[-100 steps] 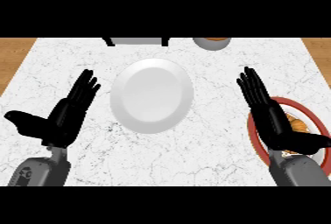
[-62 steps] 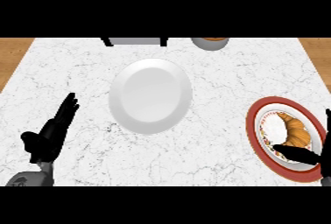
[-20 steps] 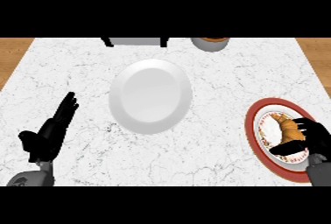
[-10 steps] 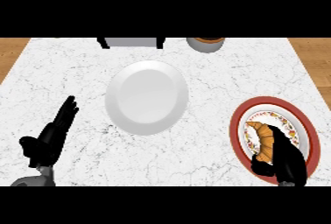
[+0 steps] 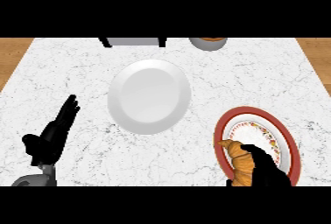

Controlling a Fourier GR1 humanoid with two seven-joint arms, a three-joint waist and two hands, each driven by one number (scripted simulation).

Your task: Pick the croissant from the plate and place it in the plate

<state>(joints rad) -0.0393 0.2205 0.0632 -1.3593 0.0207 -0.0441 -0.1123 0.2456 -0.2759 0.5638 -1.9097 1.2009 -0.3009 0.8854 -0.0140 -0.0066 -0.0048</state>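
A golden croissant [image 5: 238,162] lies on the red-rimmed patterned plate [image 5: 288,142] at the lower right of the counter. My right hand [image 5: 265,171] comes up from the bottom edge and covers the croissant's right side, its fingers curled against it. A plain white plate [image 5: 149,96] with nothing on it sits in the middle of the marble counter. At the lower left my left hand [image 5: 51,138] rests open, fingers straight and pointing up, apart from both plates.
A grey bowl with something orange in it [image 5: 208,42] stands at the counter's far edge. A dark-framed grey object [image 5: 133,41] sits at the far edge to its left. Wooden floor shows past both far corners.
The red-rimmed plate sits further left. My right hand has moved lower on the red-rimmed plate, its fingers curled over the croissant. The left hand stays open.
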